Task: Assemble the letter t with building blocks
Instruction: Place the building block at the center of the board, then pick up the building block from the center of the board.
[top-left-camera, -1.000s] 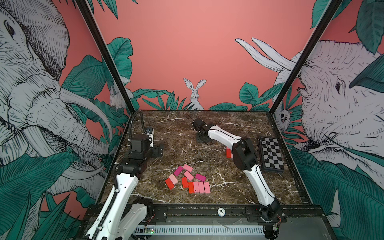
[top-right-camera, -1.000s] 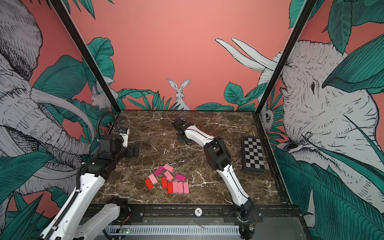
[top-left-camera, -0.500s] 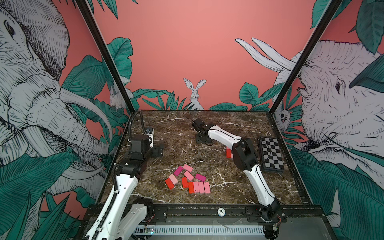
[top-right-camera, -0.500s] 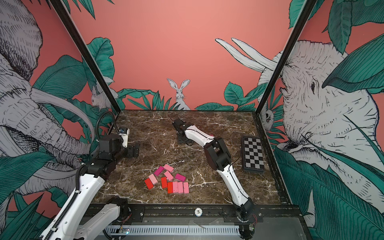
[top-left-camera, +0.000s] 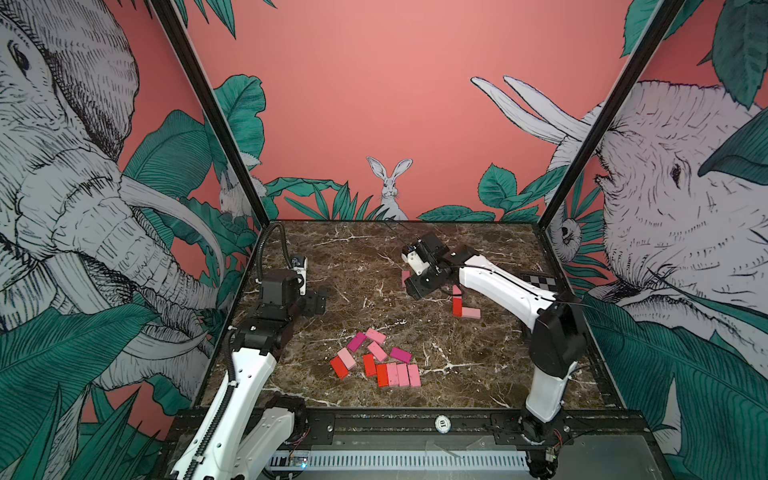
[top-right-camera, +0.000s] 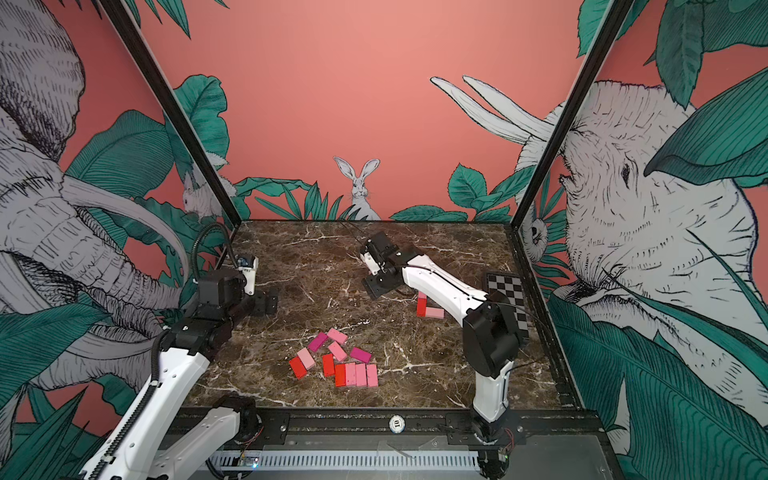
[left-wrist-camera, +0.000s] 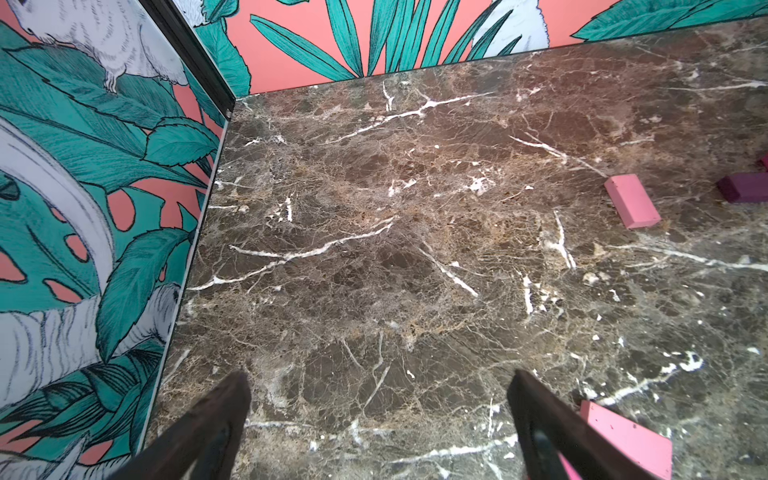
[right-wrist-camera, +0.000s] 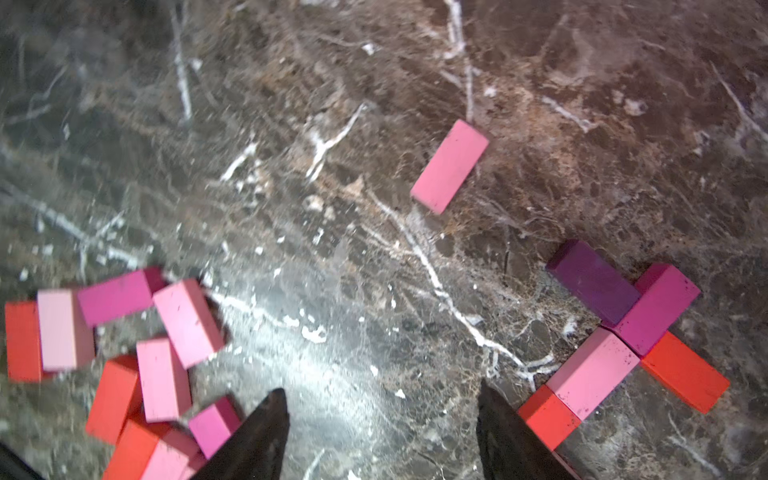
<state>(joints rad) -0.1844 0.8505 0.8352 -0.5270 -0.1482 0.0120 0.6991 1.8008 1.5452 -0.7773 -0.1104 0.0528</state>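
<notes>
The building blocks (top-right-camera: 337, 351) are small flat rectangles in red, pale pink, pink, magenta and dark purple, all lying flat on the marbled bench (top-left-camera: 478, 374). Nearest the front, well apart from the checkerboard plate (top-right-camera: 505, 286) and toward the left arm's side of it, lies a loose cluster (top-left-camera: 377, 351). It has a row of four (top-left-camera: 398, 374) set long side to long side, one red then three pink, with a red and pale pink pair (top-left-camera: 343, 362) and a few pink and magenta pieces scattered just beyond. The left hand (left-wrist-camera: 380, 378) hovers across the bench from the plate, fingers wide apart with nothing between them. Nearer the plate, a joined group (right-wrist-camera: 594, 370) of dark purple, magenta, pale pink and two red blocks touch in a crossing shape. The right hand (right-wrist-camera: 382, 399) hangs above the bench beside that group, fingers apart and empty. Farther from the plate, a lone pink block (right-wrist-camera: 449, 165) lies by itself.
</notes>
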